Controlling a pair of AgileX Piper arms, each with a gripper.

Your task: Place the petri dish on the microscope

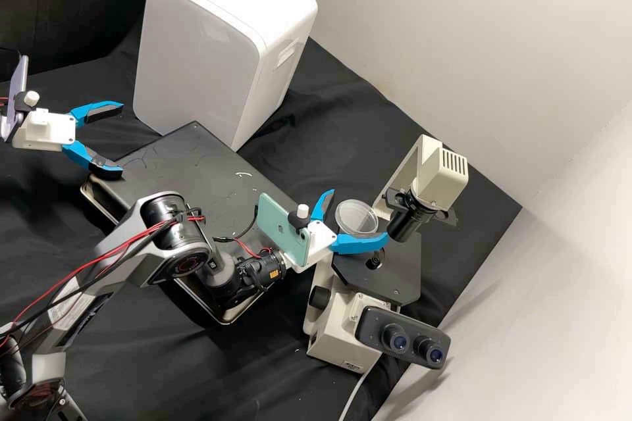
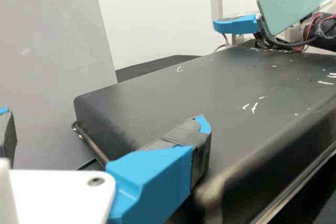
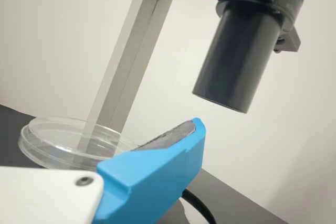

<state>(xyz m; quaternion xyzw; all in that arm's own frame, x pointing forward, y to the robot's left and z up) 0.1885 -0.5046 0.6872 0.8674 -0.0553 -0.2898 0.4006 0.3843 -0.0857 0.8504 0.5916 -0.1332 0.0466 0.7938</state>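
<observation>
In the high view, the petri dish is between the open fingers of the right end effector at the stage of the microscope; contact cannot be told. The left end effector is spread wide at the corner of a tray. In the left wrist view, one blue finger is seen by the tray's edge. In the right wrist view, the dish is seen near the lens barrel.

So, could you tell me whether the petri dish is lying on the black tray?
No, the petri dish is at the microscope stage, away from the tray.
</observation>
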